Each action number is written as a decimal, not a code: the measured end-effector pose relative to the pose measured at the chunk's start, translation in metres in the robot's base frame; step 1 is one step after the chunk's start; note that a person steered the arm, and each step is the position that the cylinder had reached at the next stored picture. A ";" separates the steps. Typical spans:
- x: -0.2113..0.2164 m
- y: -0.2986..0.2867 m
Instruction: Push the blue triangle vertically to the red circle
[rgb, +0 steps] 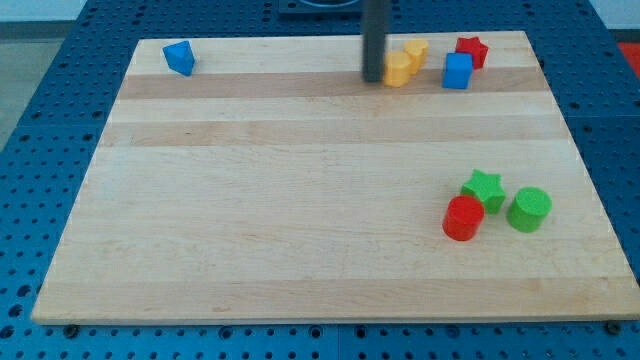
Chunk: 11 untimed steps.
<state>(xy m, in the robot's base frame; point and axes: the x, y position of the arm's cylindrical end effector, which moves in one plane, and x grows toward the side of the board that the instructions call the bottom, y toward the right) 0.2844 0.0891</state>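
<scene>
Blue triangle (180, 57) sits at the board's top-left corner, untouched, well apart from the rest. The arm's tip (373, 79) is bare, holding nothing, at top centre, touching or just beside a yellow block (399, 70); a 2nd yellow block (416, 50), blue cube (458, 71) & red star (471, 50) lie further right. Red circle (463, 218) is at lower right, w/ green star (484, 188) & green cylinder (528, 209) adjacent. Step looks like approach: the tip prob. needs to go left, get above the triangle, then push down toward the circle's row.

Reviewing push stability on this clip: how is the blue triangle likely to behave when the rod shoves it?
The blue triangle looks small and rigid, so it probably slides easily on the smooth wooden board. Its angled faces may make it rotate off my tip, now far to its right.
</scene>
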 end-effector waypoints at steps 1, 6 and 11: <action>0.003 0.043; -0.031 -0.357; -0.010 -0.140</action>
